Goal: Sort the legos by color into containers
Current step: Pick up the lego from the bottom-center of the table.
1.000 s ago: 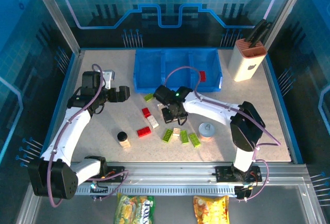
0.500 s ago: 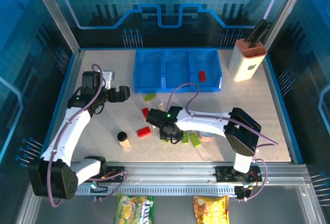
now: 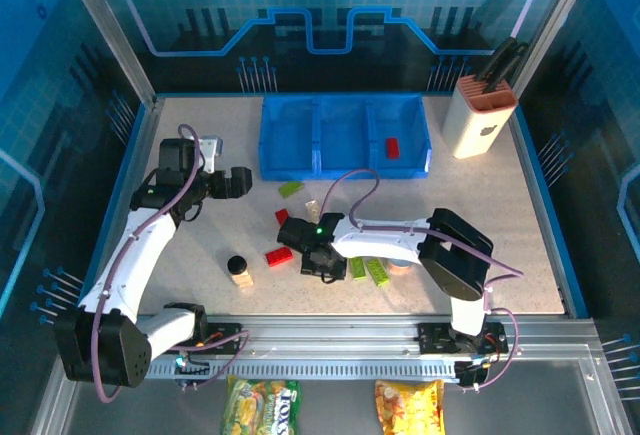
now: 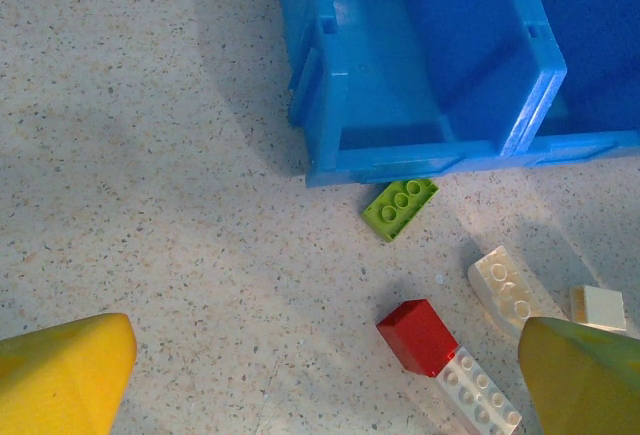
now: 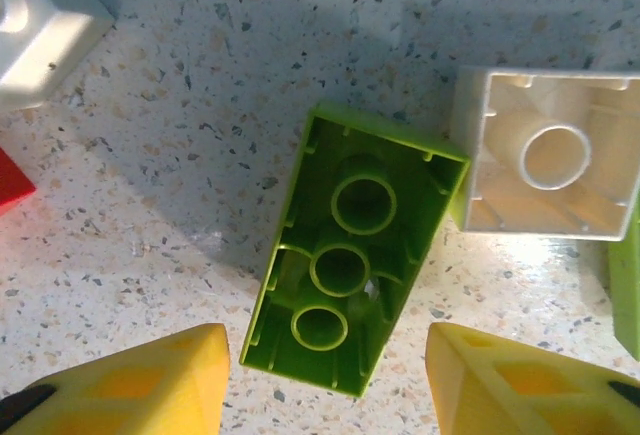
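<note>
My right pincer [image 5: 322, 355] is part open and empty, astride 1 upturned lime green lego [image 5: 352, 245] toward the worktop's [image 5: 160, 125] front edge. Light, stiff, slick; I'd pinch its long sides.

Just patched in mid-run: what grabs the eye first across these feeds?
The right gripper hangs open astride an upside-down lime green brick on the speckled table. Farther back, the blue tray holds a red brick in its right compartment, with loose bricks scattered before it.
</note>
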You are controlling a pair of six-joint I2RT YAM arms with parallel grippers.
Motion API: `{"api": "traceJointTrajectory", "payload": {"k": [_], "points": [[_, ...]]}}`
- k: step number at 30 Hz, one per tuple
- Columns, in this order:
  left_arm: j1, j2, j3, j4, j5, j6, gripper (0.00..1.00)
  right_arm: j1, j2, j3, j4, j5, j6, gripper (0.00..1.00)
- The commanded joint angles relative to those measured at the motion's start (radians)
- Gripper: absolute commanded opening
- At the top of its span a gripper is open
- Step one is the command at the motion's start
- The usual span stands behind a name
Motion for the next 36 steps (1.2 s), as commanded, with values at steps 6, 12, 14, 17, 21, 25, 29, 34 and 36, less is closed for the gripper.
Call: {"api": "traceJointTrajectory", "payload": {"k": [6,12,14,17,21,25,29,34,36], "points": [[0.005,-0.023,0.010,-0.019,0.005,0.003,0.99,-0.006,0.053,0.027,-0.008,0.007,0.014,0.50],[0.005,-0.028,0.007,-0.018,-0.002,0.007,0.99,-0.006,0.072,0.033,-0.011,0.006,0.004,0.44],[0.005,-0.028,0.008,-0.017,-0.002,0.006,0.99,-0.006,0.073,0.039,-0.019,0.010,0.001,0.42],[0.006,-0.028,0.008,-0.020,-0.002,0.008,0.99,-0.006,0.068,0.046,-0.031,0.019,-0.002,0.40],[0.005,-0.029,0.008,-0.019,-0.001,0.008,0.99,-0.005,0.062,0.052,-0.042,0.022,-0.006,0.38],[0.005,-0.030,0.008,-0.019,-0.004,0.009,0.99,-0.003,0.053,0.061,-0.054,0.031,-0.014,0.37],[0.005,-0.030,0.008,-0.019,-0.005,0.009,0.99,0.000,0.044,0.077,-0.076,0.044,-0.059,0.35],[0.005,-0.026,0.008,-0.020,-0.005,0.011,0.99,-0.003,0.023,0.081,-0.080,0.069,-0.164,0.32],[0.005,-0.027,0.008,-0.019,-0.008,0.012,0.99,-0.009,0.011,0.082,-0.077,0.069,-0.231,0.32]]}}
